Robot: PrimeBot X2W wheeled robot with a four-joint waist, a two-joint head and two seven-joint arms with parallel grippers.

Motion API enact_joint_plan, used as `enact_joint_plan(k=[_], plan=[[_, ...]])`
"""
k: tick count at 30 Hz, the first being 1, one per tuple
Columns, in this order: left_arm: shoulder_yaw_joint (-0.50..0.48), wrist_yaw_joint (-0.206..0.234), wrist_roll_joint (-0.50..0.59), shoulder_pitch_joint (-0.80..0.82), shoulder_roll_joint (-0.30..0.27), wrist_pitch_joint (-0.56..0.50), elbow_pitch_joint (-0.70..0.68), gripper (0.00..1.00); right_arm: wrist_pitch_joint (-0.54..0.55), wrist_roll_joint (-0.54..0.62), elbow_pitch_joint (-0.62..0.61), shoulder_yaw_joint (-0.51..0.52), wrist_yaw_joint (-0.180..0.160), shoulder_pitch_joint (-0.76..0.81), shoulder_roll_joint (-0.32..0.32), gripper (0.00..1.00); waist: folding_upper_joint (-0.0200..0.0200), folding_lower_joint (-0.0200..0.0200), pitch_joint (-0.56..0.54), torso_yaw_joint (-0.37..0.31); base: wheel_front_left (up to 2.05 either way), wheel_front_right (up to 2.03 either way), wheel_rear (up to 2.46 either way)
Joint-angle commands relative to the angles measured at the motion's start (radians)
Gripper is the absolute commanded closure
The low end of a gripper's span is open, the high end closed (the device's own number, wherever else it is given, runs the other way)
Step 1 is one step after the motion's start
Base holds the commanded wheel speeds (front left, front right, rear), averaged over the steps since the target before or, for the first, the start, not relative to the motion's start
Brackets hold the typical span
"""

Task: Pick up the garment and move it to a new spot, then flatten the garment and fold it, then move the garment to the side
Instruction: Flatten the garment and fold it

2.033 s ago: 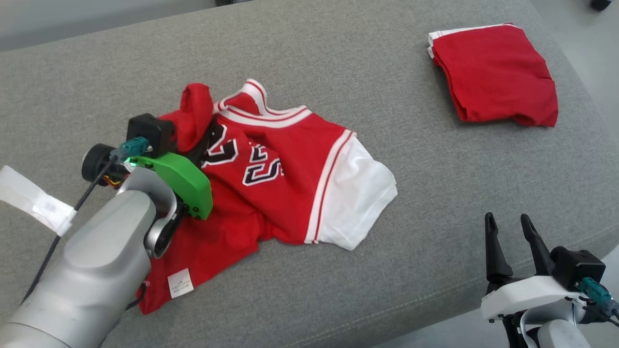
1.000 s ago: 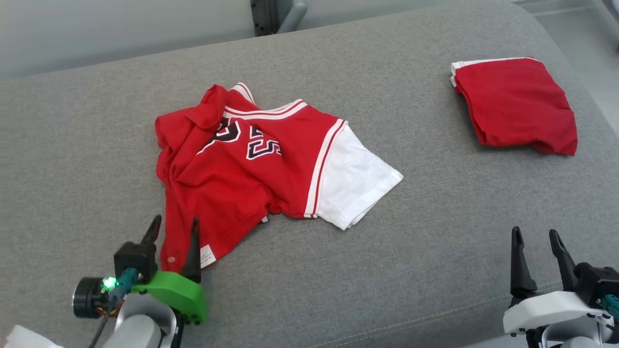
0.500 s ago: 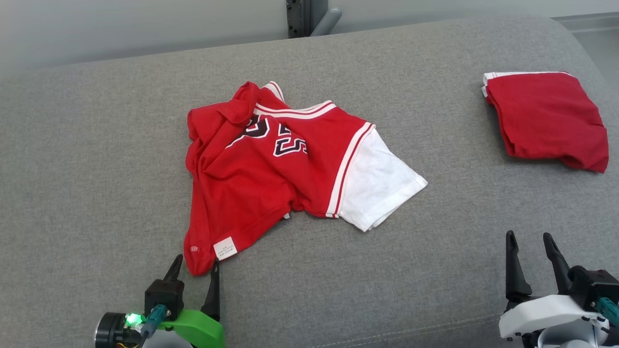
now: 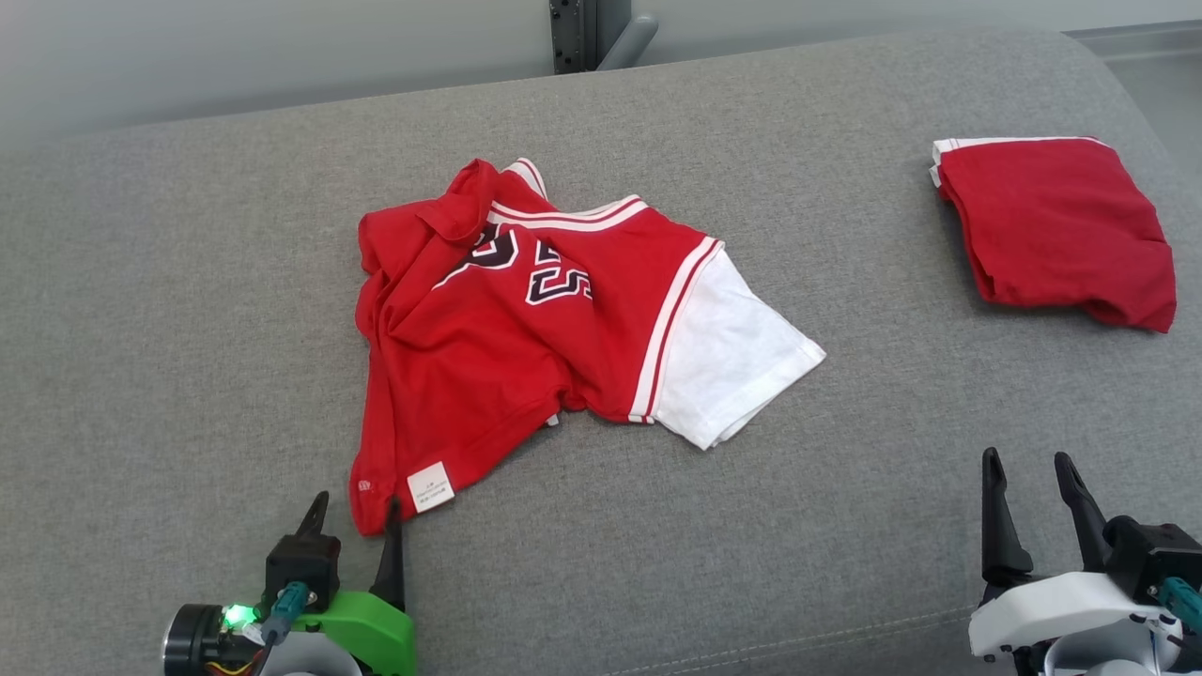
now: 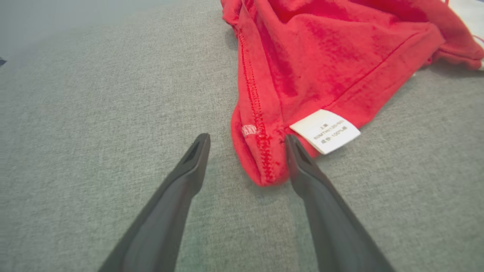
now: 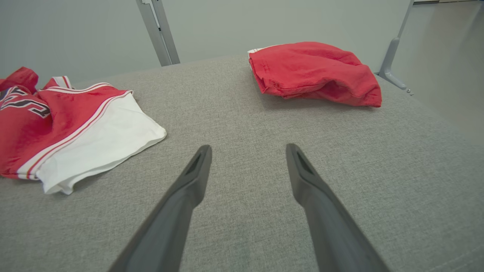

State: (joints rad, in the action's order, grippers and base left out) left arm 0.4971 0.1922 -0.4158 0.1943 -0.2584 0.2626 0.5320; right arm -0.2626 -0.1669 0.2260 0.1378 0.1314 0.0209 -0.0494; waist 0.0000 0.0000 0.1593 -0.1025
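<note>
Nearest to me, my left gripper point(image 4: 357, 502) has its fingers spread, and the hem corner of the crumpled red jersey with white sleeve and dark numbers point(image 4: 488, 357) lies between the tips, beside its small white label point(image 4: 430, 486). My right gripper point(image 4: 1024, 458) is spread too, empty, above the grey fabric cushion point(image 4: 188, 282). The jersey lies mid-cushion; a folded red cloth point(image 4: 1052, 225) rests far right.

you'll see the left end effector point(image 4: 357, 502) has two long dark fingers point(image 4: 389, 563) on a bright green housing point(image 4: 374, 631), beside a black block point(image 4: 300, 563), a teal plug point(image 4: 286, 599) and a lit green lamp point(image 4: 233, 615). your right end effector point(image 4: 1024, 457) has matching fingers on a white housing point(image 4: 1042, 608).
</note>
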Motion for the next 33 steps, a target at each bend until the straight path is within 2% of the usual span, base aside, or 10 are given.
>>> enact_joint_plan(k=[1, 11, 12, 14, 22, 25, 26, 28, 31, 33], plan=[[-0.011, -0.003, 0.018, -0.010, 0.000, 0.003, 0.000, 0.00, -0.003, -0.004, 0.001, 0.001, -0.002, 0.009, -0.003, 0.00, 0.0000, 0.0000, 0.001, 0.002, 0.00, 0.00, 0.00], [-0.044, -0.024, 0.048, -0.024, 0.016, 0.003, 0.015, 0.00, -0.003, -0.007, 0.003, 0.003, -0.002, 0.003, -0.003, 0.00, 0.0000, 0.0000, 0.002, 0.021, 0.00, 0.00, 0.00], [-0.042, -0.027, 0.054, -0.025, 0.020, 0.003, 0.016, 0.11, -0.003, -0.006, 0.003, 0.002, -0.002, 0.002, -0.003, 0.00, 0.0000, 0.0000, 0.003, 0.023, 0.00, 0.00, 0.00], [-0.036, -0.036, 0.070, -0.022, 0.026, 0.003, 0.023, 0.98, -0.003, -0.004, 0.004, 0.001, -0.002, 0.001, -0.003, 0.00, 0.0000, 0.0000, 0.002, 0.025, 0.00, 0.00, 0.00], [-0.042, -0.049, 0.107, -0.027, 0.050, 0.003, 0.033, 1.00, -0.003, -0.001, 0.009, -0.008, -0.002, 0.006, -0.003, 0.00, 0.0000, 0.0000, -0.003, 0.025, 0.00, 0.00, 0.00], [-0.072, -0.052, 0.091, -0.042, 0.053, 0.003, 0.020, 1.00, -0.003, 0.002, 0.012, -0.006, -0.002, 0.015, -0.003, 0.00, 0.0000, 0.0000, -0.012, 0.024, 0.00, 0.00, 0.00], [-0.095, -0.063, 0.067, -0.054, 0.062, 0.003, 0.009, 1.00, -0.003, 0.003, 0.014, -0.005, -0.002, 0.018, -0.003, 0.00, 0.0000, 0.0000, -0.017, 0.023, 0.00, 0.00, 0.00], [-0.149, -0.111, -0.014, -0.086, 0.088, 0.003, -0.025, 1.00, -0.003, 0.004, 0.014, 0.000, -0.002, 0.023, -0.003, 0.00, 0.0000, 0.0000, -0.026, 0.023, 0.00, 0.00, 0.00], [-0.212, -0.158, -0.068, -0.128, 0.068, 0.003, -0.076, 1.00, -0.003, 0.003, 0.014, 0.009, -0.002, 0.037, -0.002, 0.00, 0.0000, 0.0000, -0.039, 0.029, 0.00, 0.00, 0.00], [-0.224, -0.177, -0.063, -0.157, 0.055, 0.003, -0.095, 1.00, -0.003, 0.002, 0.017, 0.012, -0.002, 0.043, -0.002, 0.00, 0.0000, 0.0000, -0.046, 0.038, 0.00, 0.00, 0.00]])
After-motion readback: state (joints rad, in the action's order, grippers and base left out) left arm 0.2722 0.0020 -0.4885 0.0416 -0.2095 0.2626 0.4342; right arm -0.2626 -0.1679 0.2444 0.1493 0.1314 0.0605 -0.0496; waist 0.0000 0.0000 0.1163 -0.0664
